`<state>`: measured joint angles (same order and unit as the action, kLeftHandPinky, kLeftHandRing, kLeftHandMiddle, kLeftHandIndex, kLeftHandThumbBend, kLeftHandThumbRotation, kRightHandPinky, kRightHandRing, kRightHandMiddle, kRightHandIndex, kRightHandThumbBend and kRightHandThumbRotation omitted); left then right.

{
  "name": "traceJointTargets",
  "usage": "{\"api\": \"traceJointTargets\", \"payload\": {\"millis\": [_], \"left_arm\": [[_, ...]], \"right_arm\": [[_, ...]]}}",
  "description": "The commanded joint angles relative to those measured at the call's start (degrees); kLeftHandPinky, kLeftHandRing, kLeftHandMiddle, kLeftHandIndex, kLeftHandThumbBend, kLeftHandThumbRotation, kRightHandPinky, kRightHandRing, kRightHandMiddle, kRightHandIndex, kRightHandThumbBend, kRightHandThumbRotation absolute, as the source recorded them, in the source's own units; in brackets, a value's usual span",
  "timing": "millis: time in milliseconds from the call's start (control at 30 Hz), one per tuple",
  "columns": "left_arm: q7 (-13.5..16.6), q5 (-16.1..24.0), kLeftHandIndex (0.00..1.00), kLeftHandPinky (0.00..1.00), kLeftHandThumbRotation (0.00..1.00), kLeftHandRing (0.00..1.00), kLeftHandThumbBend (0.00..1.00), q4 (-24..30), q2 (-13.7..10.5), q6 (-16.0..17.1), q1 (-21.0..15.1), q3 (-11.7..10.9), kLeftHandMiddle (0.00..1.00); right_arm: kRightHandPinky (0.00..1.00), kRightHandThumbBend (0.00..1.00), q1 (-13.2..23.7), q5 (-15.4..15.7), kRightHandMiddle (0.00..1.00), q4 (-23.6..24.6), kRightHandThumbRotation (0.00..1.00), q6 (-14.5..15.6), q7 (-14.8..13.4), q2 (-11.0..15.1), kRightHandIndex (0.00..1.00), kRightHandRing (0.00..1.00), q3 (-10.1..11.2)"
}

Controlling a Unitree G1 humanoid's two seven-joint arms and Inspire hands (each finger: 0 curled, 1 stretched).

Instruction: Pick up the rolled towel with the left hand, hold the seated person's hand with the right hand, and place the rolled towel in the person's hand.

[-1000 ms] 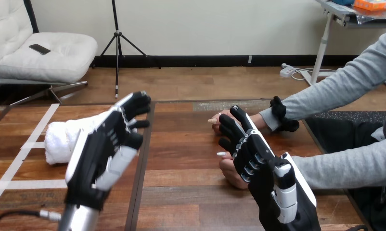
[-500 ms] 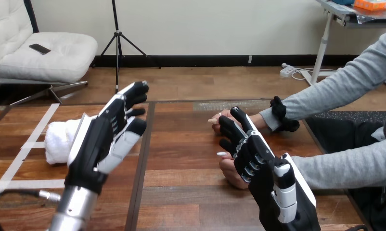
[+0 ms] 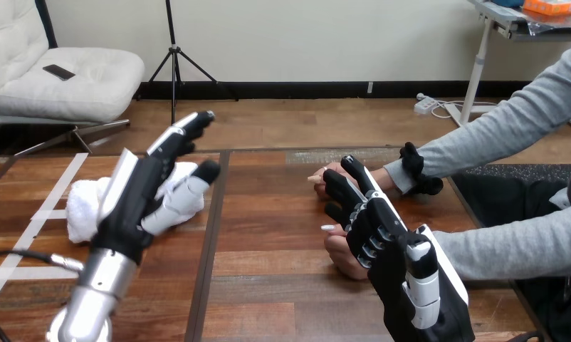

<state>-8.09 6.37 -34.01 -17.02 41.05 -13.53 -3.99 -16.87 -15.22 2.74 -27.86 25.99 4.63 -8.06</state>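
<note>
The rolled white towel (image 3: pixel 83 208) lies on the table's left part. My left hand (image 3: pixel 144 192) hovers over its right end, fingers straight and thumb spread, so it is open; towel cloth shows between the thumb and the fingers. My right hand (image 3: pixel 382 235) rests with nearly straight fingers over the person's hand (image 3: pixel 338 258), which lies on the table at centre right. I do not see its fingers curled round that hand. The person's other hand (image 3: pixel 320 174) lies just beyond my right fingertips.
The wooden table (image 3: pixel 268 214) has a dark seam running front to back between my two hands. White tape lines (image 3: pixel 26 235) mark its left part. The person's grey-sleeved arms (image 3: pixel 496 135) reach in from the right.
My left hand has reached forward and to the left, still well above the towel's right end, and its arm has stretched out. My right hand and the person's hands have not moved.
</note>
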Motion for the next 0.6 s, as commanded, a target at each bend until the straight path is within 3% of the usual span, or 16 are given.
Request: {"api": "traceJointTargets", "payload": {"millis": [0,300,567], "left_arm": [[0.8,0.3,0.87,0.88,0.88,0.91,0.9,-3.2,-1.9,-0.4,-7.3,-0.5,0.9],[1.6,1.8,0.88,0.81,0.84,0.88,0.88,-10.3,-3.7,0.1,-12.9,0.0,0.9],[2.1,3.8,0.89,0.82,0.83,0.89,0.83,-15.1,-5.2,-0.5,-16.7,1.0,0.9]], "right_arm": [[1.0,0.92,4.0,-0.5,0.96,0.0,1.0,-1.8,-0.1,-0.8,0.99,0.99,0.9],[1.0,0.92,4.1,-0.4,0.96,-0.2,1.0,-2.2,-0.4,-1.0,0.99,0.99,1.0],[1.0,0.93,4.1,-0.4,0.96,-0.2,1.0,-2.1,-0.4,-0.9,0.99,0.99,1.0]]}}
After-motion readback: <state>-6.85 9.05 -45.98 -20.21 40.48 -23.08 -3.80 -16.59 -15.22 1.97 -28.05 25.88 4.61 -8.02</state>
